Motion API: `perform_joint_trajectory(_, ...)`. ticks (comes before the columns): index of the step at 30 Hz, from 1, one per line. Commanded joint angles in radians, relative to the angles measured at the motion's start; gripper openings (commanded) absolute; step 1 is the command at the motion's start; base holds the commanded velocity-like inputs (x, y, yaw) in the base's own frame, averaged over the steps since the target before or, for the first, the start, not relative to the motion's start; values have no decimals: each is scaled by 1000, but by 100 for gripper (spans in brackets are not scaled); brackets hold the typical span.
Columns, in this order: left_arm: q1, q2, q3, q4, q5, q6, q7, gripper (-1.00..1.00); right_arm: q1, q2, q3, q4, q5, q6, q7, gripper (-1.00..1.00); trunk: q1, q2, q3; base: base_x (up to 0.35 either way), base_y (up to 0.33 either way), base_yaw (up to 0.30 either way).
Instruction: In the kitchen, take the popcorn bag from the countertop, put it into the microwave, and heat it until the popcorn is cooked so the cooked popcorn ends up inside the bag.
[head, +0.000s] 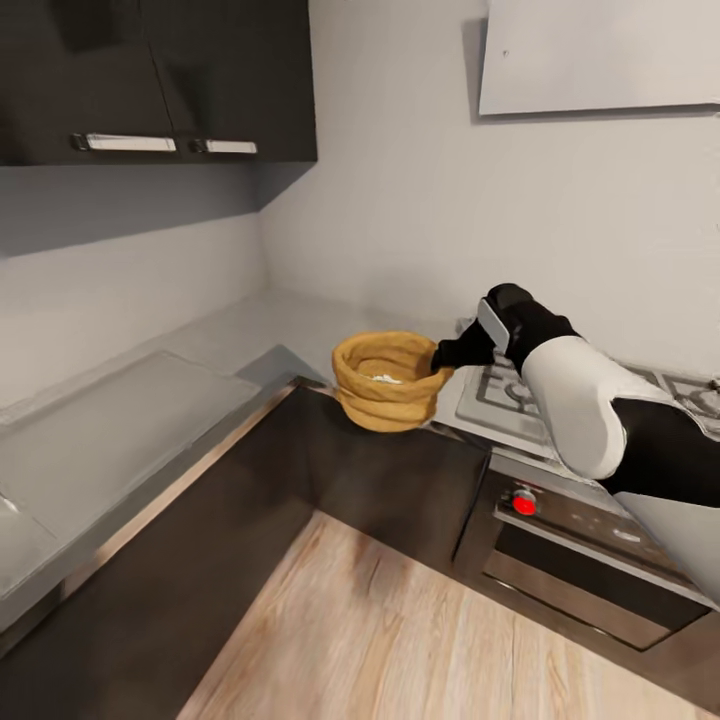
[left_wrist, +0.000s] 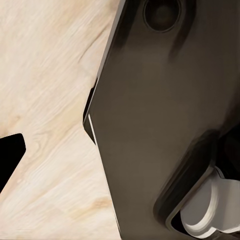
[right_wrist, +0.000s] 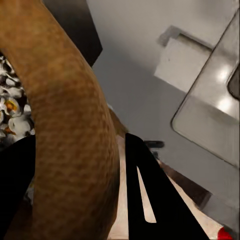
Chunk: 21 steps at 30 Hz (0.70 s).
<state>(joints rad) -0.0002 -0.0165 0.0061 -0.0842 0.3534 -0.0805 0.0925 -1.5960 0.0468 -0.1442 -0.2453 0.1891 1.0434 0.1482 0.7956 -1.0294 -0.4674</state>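
Right claw (head: 447, 357) pinches popcorn bag (head: 385, 385) rim, bag off the worktop (head: 120, 430). Keep it level so popcorn (right_wrist: 11, 112) stays in. Left claw: can't tell.

No text, label, brand, number or sign can be read in any view. The popcorn bag (head: 388, 382) carries plain tan weave with no print. The oven (head: 590, 548) front shows a red knob (head: 524, 502) and a few pale marks on its panel (too small and blurred to make out as characters). The upper cabinets (head: 150, 80) have only bare metal handles, and the white hood (head: 600, 55) is blank.
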Motion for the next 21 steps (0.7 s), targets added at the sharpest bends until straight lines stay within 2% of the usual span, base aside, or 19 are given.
perform_joint_trajectory(1, 0, 0, 0, 0, 4, -2, 3, 100, -5, -3, -6, 5, 7, 4, 6, -100, -1, -1, -1, -338, 0, 0)
perform_joint_trajectory(6, 0, 0, 0, 0, 5, -2, 3, 100, -8, -9, 2, 8, 12, 4, 3, -100, -1, -1, -1, -338, 0, 0)
perform_joint_trajectory(10, 0, 0, 0, 0, 5, -2, 3, 100, -9, 7, 4, 9, 16, 4, -6, -100, -1, -1, -1, -338, 0, 0)
perform_joint_trajectory(21, 0, 1, -1, -1, 5, -2, 2, 100, 2, -4, 4, 18, 6, 4, -12, -100, -1, -1, -1, -338, 0, 0)
